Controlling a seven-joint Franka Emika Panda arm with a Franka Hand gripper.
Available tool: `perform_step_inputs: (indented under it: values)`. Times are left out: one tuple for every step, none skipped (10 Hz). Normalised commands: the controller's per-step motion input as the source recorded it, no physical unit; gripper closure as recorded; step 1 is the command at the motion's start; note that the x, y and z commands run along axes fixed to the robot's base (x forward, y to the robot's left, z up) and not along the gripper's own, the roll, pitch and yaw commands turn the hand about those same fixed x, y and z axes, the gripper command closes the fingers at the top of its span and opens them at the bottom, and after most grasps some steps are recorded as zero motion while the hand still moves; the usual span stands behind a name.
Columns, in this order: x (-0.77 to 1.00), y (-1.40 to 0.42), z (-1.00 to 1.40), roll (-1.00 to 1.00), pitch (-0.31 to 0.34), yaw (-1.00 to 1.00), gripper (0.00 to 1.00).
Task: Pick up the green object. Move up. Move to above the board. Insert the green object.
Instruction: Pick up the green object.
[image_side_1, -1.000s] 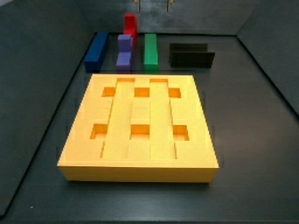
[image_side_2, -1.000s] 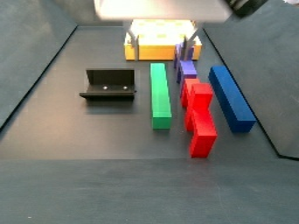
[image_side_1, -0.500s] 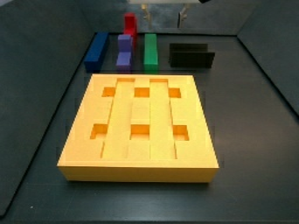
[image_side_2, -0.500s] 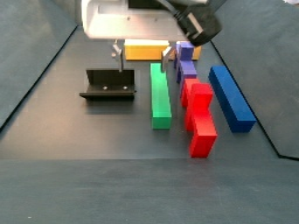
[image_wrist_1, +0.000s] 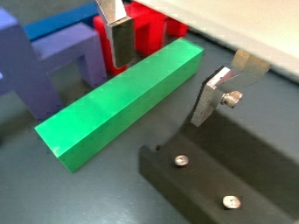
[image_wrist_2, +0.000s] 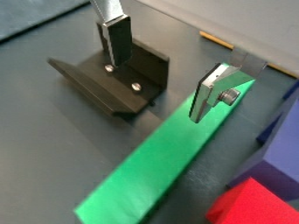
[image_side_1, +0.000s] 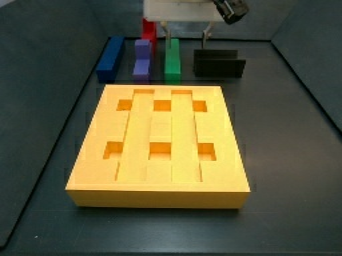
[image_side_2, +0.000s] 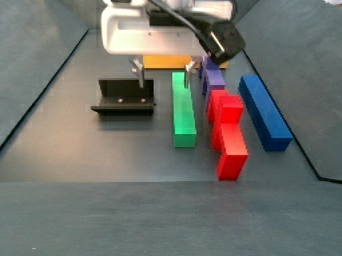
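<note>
The gripper (image_wrist_1: 173, 66) hangs with fingers apart over the green object (image_wrist_1: 121, 101); the pick-up step needs lowering, then closing.

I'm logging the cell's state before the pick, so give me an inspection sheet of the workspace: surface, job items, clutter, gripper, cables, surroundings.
Surface: dark grey floor, no spills or debris seen.
Job's things: green object lies flat on the floor; board lies flat, all six holes empty.
Clutter: blue bar, purple bar, red pieces beside the green object; fixture on its other side.
Gripper: gripper open, low over the green object, one finger above it and the other over by the fixture, not touching it.
Cables: black cable on the arm above.
Surroundings: dark sloped walls enclose the floor.
</note>
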Motion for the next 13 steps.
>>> perform_step_inputs:
  values:
    - [-0.23,0.0,-0.38,0.08,-0.203,-0.05,0.0]
    - [-0.2,0.04,-0.18,0.03,-0.084,-0.16,0.0]
    - [-0.13,0.08,0.0,0.0,-0.033,-0.11,0.0]
    - [-0.18,0.06,0.0,-0.03,-0.05,-0.11,0.0]
    - [-0.26,0.07,0.0,-0.02,-0.076,-0.09,0.0]
    - [-0.31,0.0,0.0,0.0,-0.086,-0.07,0.0]
    - [-0.34,0.0,0.0,0.0,-0.109,-0.04,0.0]
    - [-0.07,0.0,-0.1,0.0,-0.076,0.0,0.0]
    - [0.0,0.03,-0.21,0.02,-0.033,0.02,0.0]
    - [0.0,0.05,-0.31,0.06,-0.013,0.07,0.0]
    - [0.04,0.06,-0.27,0.05,0.0,0.09,0.0]
    - [0.05,0.05,-0.23,0.05,0.0,0.09,0.0]
    - [0.02,0.05,-0.22,0.06,0.0,0.07,0.0]
